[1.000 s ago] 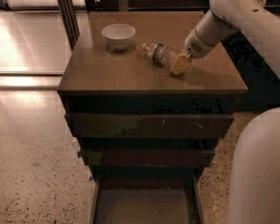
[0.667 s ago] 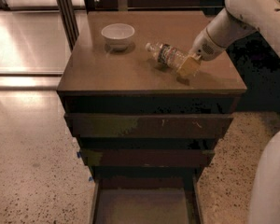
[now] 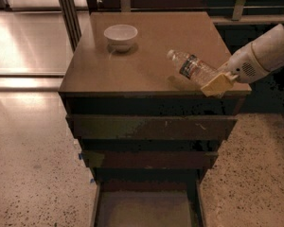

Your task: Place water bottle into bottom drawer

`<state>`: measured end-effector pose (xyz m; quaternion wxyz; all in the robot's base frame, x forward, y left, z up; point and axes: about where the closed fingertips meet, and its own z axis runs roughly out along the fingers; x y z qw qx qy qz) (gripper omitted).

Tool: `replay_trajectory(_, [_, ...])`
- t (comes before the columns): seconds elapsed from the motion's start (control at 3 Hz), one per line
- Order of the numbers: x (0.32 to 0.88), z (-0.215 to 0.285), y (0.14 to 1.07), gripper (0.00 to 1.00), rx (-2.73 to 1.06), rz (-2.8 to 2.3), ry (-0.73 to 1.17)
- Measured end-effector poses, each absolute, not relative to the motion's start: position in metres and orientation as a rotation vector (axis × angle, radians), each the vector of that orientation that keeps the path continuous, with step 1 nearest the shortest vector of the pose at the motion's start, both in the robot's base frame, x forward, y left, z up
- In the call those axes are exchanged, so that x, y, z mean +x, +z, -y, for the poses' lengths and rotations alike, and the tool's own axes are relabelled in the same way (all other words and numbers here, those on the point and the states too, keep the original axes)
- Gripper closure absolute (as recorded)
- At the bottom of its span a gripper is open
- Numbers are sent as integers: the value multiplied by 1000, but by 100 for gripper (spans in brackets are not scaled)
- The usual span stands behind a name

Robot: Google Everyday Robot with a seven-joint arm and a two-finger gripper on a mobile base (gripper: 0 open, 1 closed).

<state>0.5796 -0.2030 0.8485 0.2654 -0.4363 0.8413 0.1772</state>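
Note:
The water bottle (image 3: 193, 67) is clear and ribbed with a dark label band. It hangs tilted above the cabinet top's front right corner, cap end up and to the left. My gripper (image 3: 217, 83) is shut on the bottle's base end, its tan fingers (image 3: 214, 85) near the cabinet's front edge. The white arm reaches in from the right. The bottom drawer (image 3: 144, 207) stands pulled out at the foot of the cabinet, its greyish-brown floor bare.
A white bowl (image 3: 120, 36) sits at the back left of the cabinet top (image 3: 132, 65). Two shut drawers with scuffed dark fronts (image 3: 151, 126) are above the open one. Speckled floor lies on both sides. Metal posts stand behind on the left.
My gripper has lifted the bottle off the cabinet top and carried it toward the front right corner. The camera has not moved.

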Motion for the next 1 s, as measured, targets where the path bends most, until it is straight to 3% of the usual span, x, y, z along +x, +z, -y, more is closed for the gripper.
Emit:
replay_trajectory(0.33, [528,211,837,100,-1031,-2301,566])
replay_trajectory(1.0, [510,218,823,100,-990,-2333,598])
